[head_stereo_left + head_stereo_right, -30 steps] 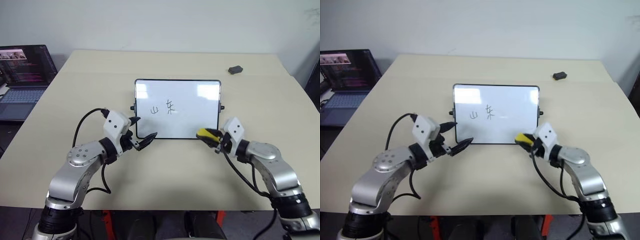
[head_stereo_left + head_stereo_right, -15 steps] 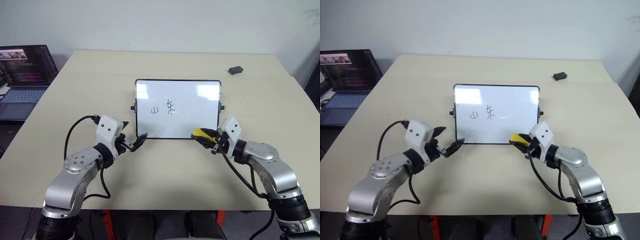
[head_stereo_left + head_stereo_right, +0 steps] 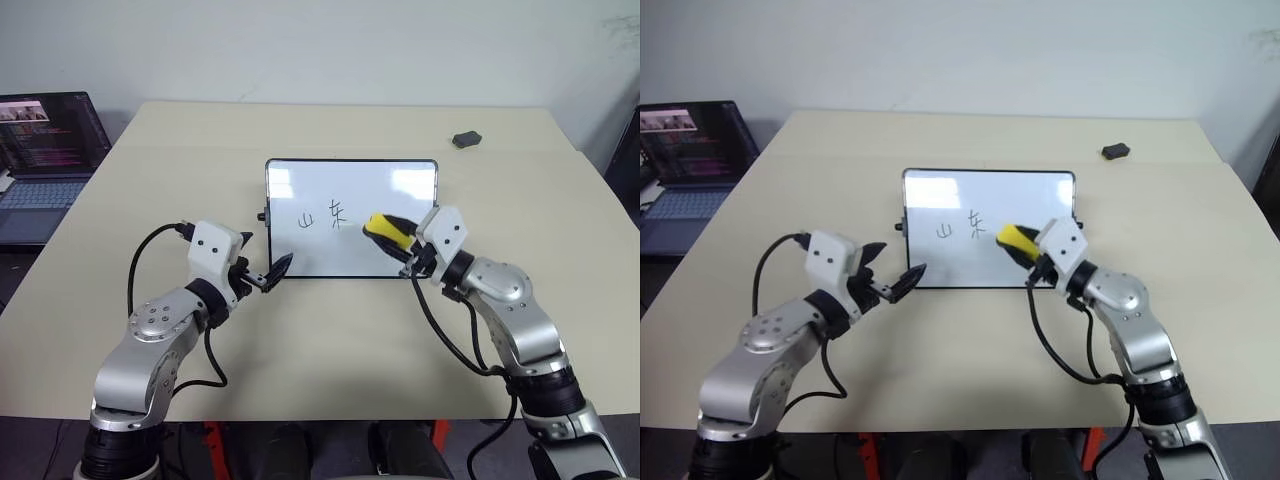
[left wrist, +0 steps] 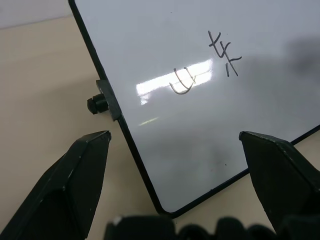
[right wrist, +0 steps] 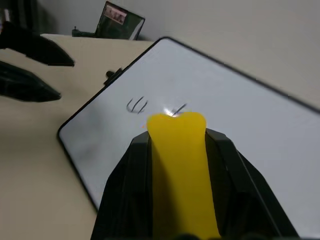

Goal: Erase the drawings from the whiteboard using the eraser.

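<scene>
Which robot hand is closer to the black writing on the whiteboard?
The right hand. It holds the yellow eraser over the whiteboard, just beside the writing. The left hand is open at the whiteboard's lower left corner, farther from the writing.

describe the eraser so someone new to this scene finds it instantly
Start at the whiteboard standing mid-table. Over its face, just right of the drawings, the right gripper is shut on the eraser. It is the one bright yellow block here, unlike the small dark object at the table's far right.
</scene>
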Robot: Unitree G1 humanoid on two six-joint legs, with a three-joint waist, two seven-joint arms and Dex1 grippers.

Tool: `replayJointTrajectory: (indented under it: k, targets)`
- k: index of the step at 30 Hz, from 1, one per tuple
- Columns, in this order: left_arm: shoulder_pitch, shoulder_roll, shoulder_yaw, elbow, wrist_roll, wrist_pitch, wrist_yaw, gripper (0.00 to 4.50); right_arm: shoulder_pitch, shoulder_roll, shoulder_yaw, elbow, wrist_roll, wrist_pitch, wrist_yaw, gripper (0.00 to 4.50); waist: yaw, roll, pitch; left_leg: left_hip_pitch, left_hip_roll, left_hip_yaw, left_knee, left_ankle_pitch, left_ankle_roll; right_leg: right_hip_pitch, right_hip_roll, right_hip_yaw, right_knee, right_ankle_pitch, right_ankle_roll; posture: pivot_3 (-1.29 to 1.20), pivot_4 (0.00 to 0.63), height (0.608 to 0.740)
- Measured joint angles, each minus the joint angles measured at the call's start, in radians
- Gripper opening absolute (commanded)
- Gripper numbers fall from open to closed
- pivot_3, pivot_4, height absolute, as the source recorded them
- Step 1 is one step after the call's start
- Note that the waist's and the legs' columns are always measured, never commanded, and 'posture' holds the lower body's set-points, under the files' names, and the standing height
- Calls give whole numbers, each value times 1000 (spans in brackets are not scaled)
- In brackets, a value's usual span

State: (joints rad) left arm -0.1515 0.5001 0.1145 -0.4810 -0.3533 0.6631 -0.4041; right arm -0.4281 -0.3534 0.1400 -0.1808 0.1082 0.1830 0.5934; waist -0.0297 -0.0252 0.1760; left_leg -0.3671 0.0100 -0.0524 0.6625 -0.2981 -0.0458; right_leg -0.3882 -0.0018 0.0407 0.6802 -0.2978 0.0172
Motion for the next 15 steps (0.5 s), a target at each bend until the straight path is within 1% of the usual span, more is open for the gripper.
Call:
replayJointTrajectory:
  k: [9, 12, 15]
  targets:
    - [-68, 0, -2, 29, -2, -51, -51, 4500, -258, 109, 48, 364, -161, -199, -126, 1091, -3, 0, 0, 0, 0, 1, 0, 0, 0, -1, 0, 0, 0, 0, 0, 0, 150, 740]
    - [-83, 5, -2, 58, -1, -60, -67, 4500, -323, 143, 61, 484, -198, -249, -162, 1091, -3, 0, 0, 0, 0, 2, 0, 0, 0, -1, 0, 1, 0, 0, 0, 0, 150, 740]
    - [-89, 7, -2, 65, 0, -61, -73, 4500, -355, 168, 71, 585, -225, -293, -193, 1091, -3, 0, 0, -1, 0, 2, 0, 0, 0, -1, -1, 1, 0, 0, 0, 0, 150, 740]
